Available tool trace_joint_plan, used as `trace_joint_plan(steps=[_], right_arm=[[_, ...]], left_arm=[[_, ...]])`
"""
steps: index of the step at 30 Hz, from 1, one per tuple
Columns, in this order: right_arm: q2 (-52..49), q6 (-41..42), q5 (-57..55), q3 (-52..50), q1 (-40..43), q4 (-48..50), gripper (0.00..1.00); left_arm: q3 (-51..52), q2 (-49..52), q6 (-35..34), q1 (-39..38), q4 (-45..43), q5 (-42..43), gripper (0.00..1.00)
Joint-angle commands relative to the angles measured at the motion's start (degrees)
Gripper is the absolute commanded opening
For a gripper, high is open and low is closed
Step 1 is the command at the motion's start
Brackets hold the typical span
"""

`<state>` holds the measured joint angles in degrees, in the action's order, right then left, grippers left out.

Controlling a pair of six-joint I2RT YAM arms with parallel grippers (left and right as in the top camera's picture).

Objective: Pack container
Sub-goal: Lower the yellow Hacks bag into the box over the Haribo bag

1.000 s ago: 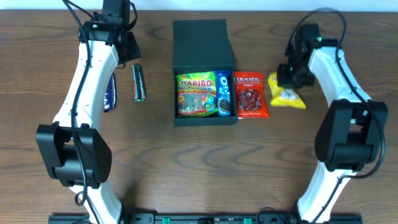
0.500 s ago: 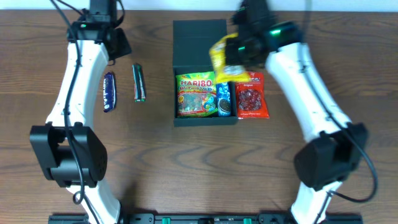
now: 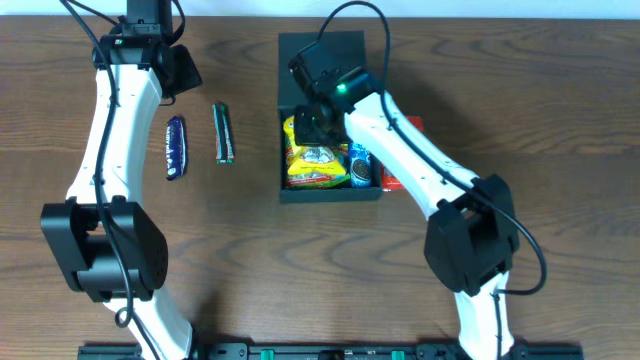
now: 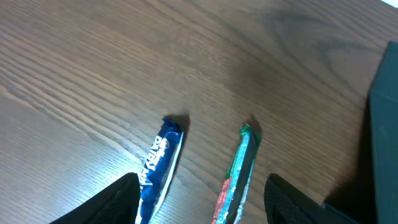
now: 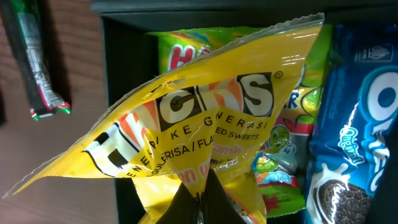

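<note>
Clamped in the right tool (image 5: 199,200), the yellow bag (image 5: 205,118) has been carried over the container (image 3: 320,50), near the table's middle; release seems due. The left tool (image 4: 208,200) is spread, empty.

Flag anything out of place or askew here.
The yellow packet, pinched in the right gripper, hangs crumpled and tilted over the container. The red packet lies outside its right wall.
</note>
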<state>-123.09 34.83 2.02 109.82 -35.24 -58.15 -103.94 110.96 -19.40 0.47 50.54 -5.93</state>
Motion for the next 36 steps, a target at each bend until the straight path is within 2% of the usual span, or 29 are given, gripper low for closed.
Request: trace_joint_plan(steps=[1,4,5,6,7,8,10,11,12,13,15,19,26,36], right_arm=[[0.0,3.5,-4.0,0.0,-1.4,0.2,0.01],[-0.2,3.2,-4.0,0.0,-2.1,0.8,0.02],[-0.3,3.1,-3.9,0.0,-2.3,0.7,0.22],[-0.3,2.2,-3.9,0.0,-2.4,0.7,0.49],[-0.2,1.3,-3.9,0.0,-2.4,0.7,0.67],[0.0,0.4,-3.9,0.2,-2.4,0.7,0.74],[0.7,-0.7,-3.9,0.9,-2.0,0.2,0.96],[1.6,-0.9,-3.9,1.4,-1.5,-0.3,0.98],[2.5,-1.4,-4.0,2.1,-1.0,-0.6,0.96],[3.4,-2.3,-4.0,2.5,-0.6,-0.6,0.83],[5.1,-4.0,-3.8,3.0,0.5,-0.5,0.01],[5.0,-10.1,3.6,1.7,2.7,-0.7,0.01],[3.0,-14.4,11.2,-6.3,2.6,7.6,0.01],[1.1,-15.9,11.6,-16.4,2.2,16.7,0.01]], left_arm=[[0.2,-1.0,0.7,0.0,0.1,1.2,0.65],[0.2,-1.0,0.8,0.0,0.1,1.5,0.65],[0.2,-1.0,0.8,0.0,0.2,1.5,0.65],[0.2,-1.0,0.8,0.0,0.2,1.5,0.66],[0.2,-1.0,0.8,0.0,0.2,1.5,0.66],[0.2,-1.0,0.8,0.0,0.2,1.5,0.66],[0.2,-1.0,0.8,0.0,0.2,1.5,0.66],[0.2,-1.0,0.8,0.0,0.2,1.5,0.66],[0.2,-1.0,0.8,0.0,0.2,1.5,0.66],[0.2,-1.0,0.8,0.0,0.2,1.5,0.66],[0.2,-1.0,0.8,0.0,0.2,1.5,0.66],[0.2,-1.0,0.8,0.0,0.2,1.5,0.66],[0.2,-1.0,0.8,0.0,0.2,1.6,0.66],[0.2,-1.0,0.8,0.0,0.2,1.6,0.67]])
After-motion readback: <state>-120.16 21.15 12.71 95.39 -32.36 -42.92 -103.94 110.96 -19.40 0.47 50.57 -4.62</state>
